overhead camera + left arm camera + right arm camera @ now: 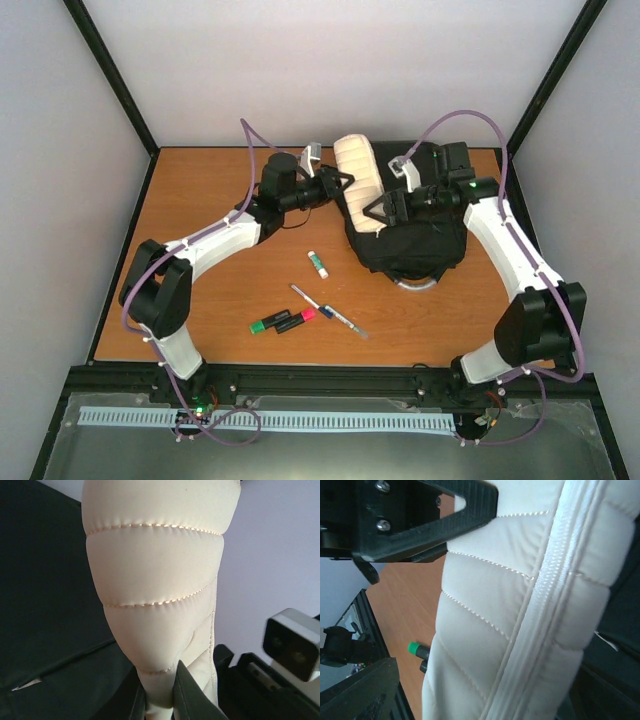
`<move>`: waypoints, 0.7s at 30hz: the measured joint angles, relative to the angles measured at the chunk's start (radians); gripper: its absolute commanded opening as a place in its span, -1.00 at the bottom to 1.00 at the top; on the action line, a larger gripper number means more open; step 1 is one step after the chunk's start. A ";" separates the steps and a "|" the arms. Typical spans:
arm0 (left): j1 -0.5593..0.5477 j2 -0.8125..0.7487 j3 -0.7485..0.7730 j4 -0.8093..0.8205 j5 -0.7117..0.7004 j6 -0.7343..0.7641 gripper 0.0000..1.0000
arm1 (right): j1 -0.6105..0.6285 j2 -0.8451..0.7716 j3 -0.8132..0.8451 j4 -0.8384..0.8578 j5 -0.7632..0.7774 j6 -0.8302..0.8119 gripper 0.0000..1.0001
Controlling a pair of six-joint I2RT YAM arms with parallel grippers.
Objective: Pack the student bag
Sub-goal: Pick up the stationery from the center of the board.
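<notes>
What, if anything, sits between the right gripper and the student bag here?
The cream pencil case, pinched partway along one long side by the left gripper, sits directly in front of the open right gripper, with the student bag behind it.

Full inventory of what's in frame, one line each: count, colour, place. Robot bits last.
backpack: 1, black, far right of table
pencil case: 1, cream ribbed, over backpack's left edge
white tube: 1, green end, table centre
pens: 2, pale, end to end, near centre
markers: 2, black, green and pink caps, left of pens
table: 1, orange-brown wood
left gripper: 1, black fingers shut on pencil case
right gripper: 1, black fingers open beside pencil case
</notes>
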 measured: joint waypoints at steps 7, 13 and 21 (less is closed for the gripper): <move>-0.010 0.001 0.002 0.037 -0.003 -0.036 -0.95 | 0.026 0.051 0.009 0.002 0.002 0.036 0.19; -0.018 0.012 0.017 0.044 -0.008 -0.051 -0.18 | 0.025 0.034 0.000 0.026 0.008 0.062 -0.43; -0.039 0.051 0.086 -0.072 -0.050 0.031 0.09 | -0.035 -0.003 -0.030 0.027 0.061 0.039 -0.51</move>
